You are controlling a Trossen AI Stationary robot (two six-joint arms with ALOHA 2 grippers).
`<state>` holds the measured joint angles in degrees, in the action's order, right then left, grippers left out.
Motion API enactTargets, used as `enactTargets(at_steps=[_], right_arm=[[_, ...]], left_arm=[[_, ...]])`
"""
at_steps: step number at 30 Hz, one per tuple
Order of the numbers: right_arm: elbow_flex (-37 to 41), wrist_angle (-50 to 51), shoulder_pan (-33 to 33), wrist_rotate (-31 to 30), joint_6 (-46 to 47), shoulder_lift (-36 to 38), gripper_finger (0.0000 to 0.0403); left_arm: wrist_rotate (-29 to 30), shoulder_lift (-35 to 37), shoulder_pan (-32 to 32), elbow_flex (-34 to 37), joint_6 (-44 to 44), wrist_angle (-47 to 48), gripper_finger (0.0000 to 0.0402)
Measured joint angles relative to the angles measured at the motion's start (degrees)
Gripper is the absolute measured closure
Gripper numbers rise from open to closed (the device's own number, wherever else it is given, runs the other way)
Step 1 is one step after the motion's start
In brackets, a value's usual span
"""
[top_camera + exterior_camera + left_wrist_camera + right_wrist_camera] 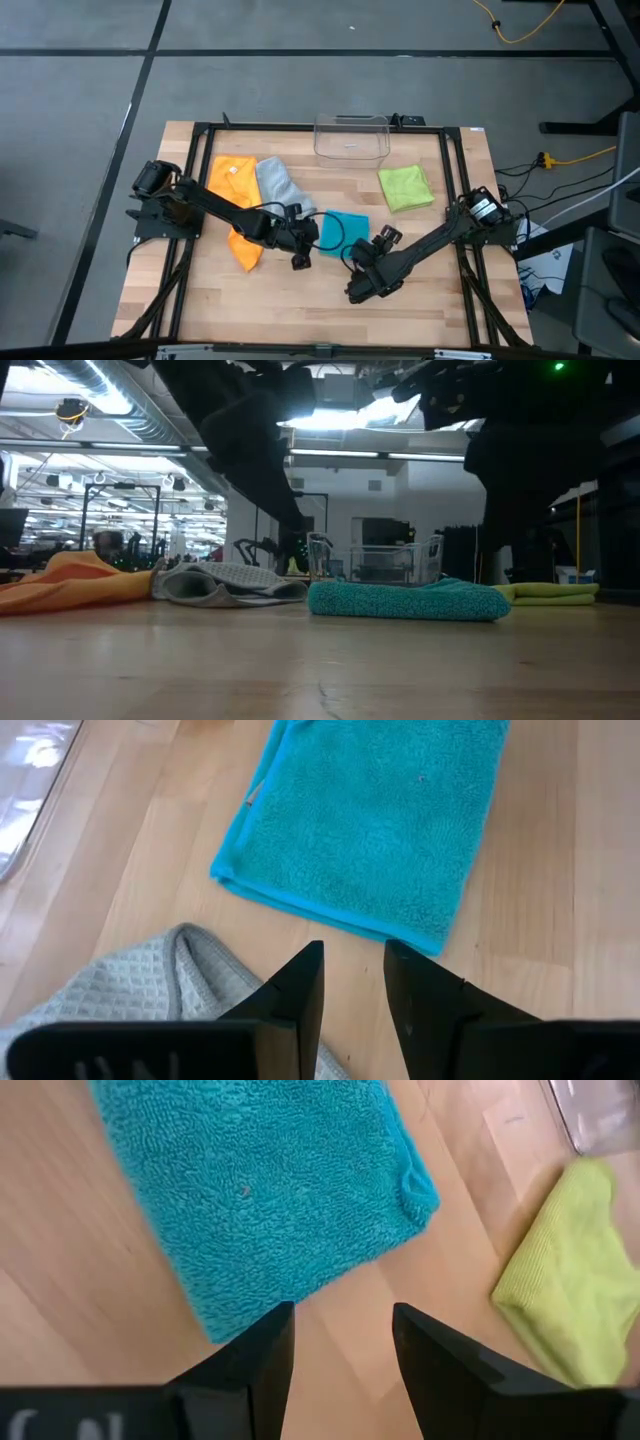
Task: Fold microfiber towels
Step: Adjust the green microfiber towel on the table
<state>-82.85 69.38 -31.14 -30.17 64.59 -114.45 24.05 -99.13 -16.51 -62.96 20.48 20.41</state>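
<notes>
While both arms reach inward, the teal towel [345, 229] lies folded between them.

Two black jointed arms, looped cables, wedge-shaped claw fingers [300, 995].

Wooden table [420, 300] framed by black rails [300, 127], standing on a grey floor [80, 120] crossed by dark seams; a yellow cable [525, 30] lies on it. Beyond the table, a white wall [350, 505], bright ceiling lights [100, 400] and exposed ducting [150, 420]
</notes>
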Motion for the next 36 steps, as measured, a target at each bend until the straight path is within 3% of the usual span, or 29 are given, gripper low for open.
enactTargets(at_steps=[7, 13, 19, 25, 31, 33, 36], right_arm=[[0.0, 0.1, -3.0, 2.2, 5.8, 0.0, 0.023], [0.0, 0.7, -5.3, 2.3, 5.5, 0.0, 0.023], [0.7, 8.4, -8.5, -2.9, 2.7, 0.0, 0.023], [0.7, 20.5, -11.6, -9.3, 24.3, 0.0, 0.023], [6.9, 20.7, -10.0, -17.2, 40.4, 0.8, 0.023], [10.5, 20.5, -7.8, -14.7, 45.1, 0.7, 0.023], [16.8, 20.5, -3.4, -4.7, 49.4, 1.6, 0.023]], left_arm=[[0.6, 0.0, 0.0, 0.0, 0.0, -0.4, 0.0301], [0.7, 0.0, 0.1, 0.0, -2.9, -0.6, 0.0301], [0.8, 0.0, 0.1, 0.0, -2.9, -0.7, 0.0301], [0.8, 0.0, -0.1, 0.0, -2.6, -0.7, 0.0301], [0.9, 0.0, 0.0, 0.0, -2.5, -0.8, 0.0301], [0.9, 0.0, 0.0, 0.0, -2.5, -0.8, 0.0301], [0.9, 0.0, 0.0, 0.0, -1.3, -0.7, 0.0301]])
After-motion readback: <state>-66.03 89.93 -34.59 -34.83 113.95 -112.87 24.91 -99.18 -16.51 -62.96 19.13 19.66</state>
